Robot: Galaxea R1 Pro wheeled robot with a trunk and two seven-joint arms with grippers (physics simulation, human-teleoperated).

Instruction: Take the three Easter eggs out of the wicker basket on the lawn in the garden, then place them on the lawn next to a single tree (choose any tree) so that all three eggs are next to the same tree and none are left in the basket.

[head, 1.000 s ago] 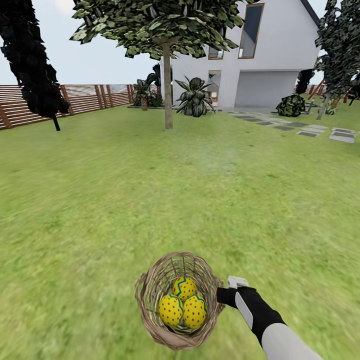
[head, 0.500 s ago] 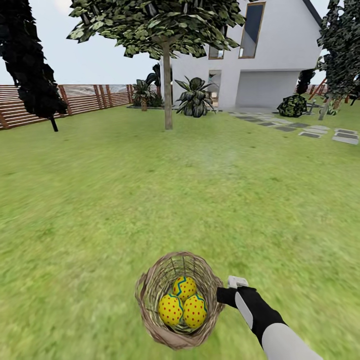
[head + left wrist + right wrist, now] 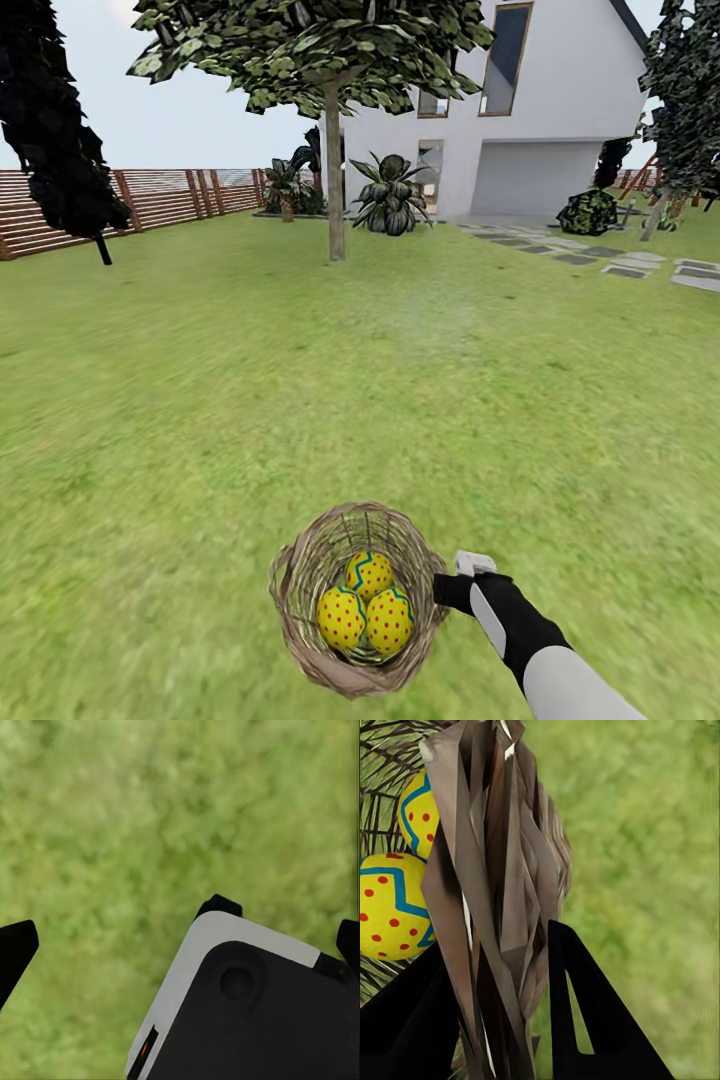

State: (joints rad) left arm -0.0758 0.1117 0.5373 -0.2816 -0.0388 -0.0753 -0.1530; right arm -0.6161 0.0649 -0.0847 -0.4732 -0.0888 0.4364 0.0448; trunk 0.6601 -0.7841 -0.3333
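Note:
The tan wicker basket is at the bottom of the head view, and my right gripper is shut on its right rim. In it lie three yellow Easter eggs with red dots and blue-green zigzags. In the right wrist view the black fingers clamp the woven wall, with two eggs behind it. Bright green lawn stretches ahead to a tree with a straight grey-brown trunk. My left gripper hangs open over grass.
A dark conical tree and a wooden fence stand at the far left. A white house, low dark plants and a grey stepping-stone path lie behind and right of the tree.
The whole view has shifted a little, so the camera has moved. The basket, eggs and right gripper keep their place in the picture.

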